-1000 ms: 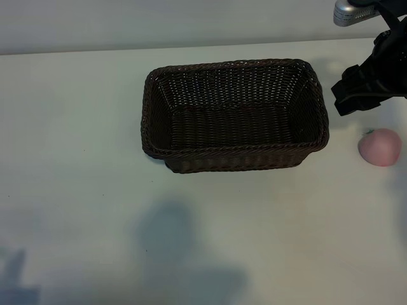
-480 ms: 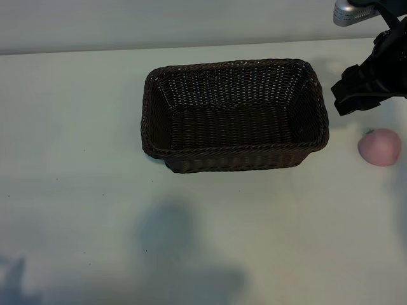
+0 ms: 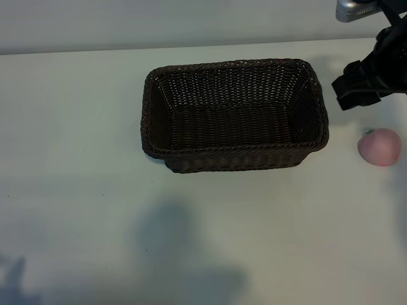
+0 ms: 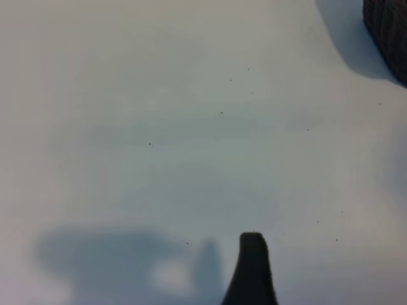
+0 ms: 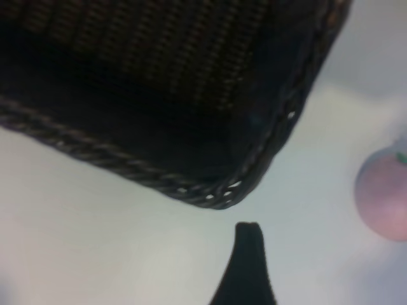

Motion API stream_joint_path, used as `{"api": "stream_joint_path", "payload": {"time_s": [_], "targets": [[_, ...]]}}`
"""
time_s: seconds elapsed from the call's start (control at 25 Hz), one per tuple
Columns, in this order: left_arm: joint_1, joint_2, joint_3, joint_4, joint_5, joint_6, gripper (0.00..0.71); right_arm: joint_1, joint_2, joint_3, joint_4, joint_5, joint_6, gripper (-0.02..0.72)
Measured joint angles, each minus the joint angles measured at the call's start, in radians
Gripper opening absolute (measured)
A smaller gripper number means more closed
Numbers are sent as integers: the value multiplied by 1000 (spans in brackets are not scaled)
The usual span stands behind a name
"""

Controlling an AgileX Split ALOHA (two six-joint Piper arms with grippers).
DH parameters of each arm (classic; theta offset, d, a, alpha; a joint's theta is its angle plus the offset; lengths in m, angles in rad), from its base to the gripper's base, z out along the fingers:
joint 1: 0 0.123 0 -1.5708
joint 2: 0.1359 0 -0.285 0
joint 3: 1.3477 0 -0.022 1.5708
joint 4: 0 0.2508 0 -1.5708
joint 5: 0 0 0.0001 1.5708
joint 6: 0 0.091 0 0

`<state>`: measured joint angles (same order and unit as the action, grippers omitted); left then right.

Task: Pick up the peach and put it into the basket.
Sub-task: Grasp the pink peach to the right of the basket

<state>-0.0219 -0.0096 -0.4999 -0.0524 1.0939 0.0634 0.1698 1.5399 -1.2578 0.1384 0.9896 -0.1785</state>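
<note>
The small round pale-pink peach (image 3: 379, 147) sits on the white desk (image 3: 76, 127), just beside the empty dark-brown woven wicker basket (image 3: 234, 152). The right pincer (image 3: 356, 89) hangs spread above and near the fruit (holding nothing, as far as I can tell). This looks like the approach; it has yet to descend around the peach.

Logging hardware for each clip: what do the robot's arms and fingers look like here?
The right arm is matte black and blocky, with a silver cylindrical part above it. Each wrist view shows one slim black finger with a rounded tip. No markings visible.
</note>
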Motion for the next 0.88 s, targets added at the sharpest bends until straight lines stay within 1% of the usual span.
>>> {"api": "stream_joint_path", "payload": {"time_s": [0.04,0.2,0.24,0.32,0.56,0.76,0.88], "targets": [[0,0,0,0,0,0,592,0,0,0,-17,-10,20,593],[0,0,0,0,0,-1,592,0,1,0,-119,-51,119,593],[0,0,0,0,0,-1,592,0,3,0,-138,-62,140,593],[0,0,0,0,0,-1,592,-2,16,0,-158,-82,166,593],[0,0,0,0,0,-3,592,-56,117,0,-167,-111,202,593],[0,0,0,0,0,-3,592,-121,204,0,-172,-161,215,593],[0,0,0,0,0,-3,592,-143,268,0,-174,-173,218,593]]}}
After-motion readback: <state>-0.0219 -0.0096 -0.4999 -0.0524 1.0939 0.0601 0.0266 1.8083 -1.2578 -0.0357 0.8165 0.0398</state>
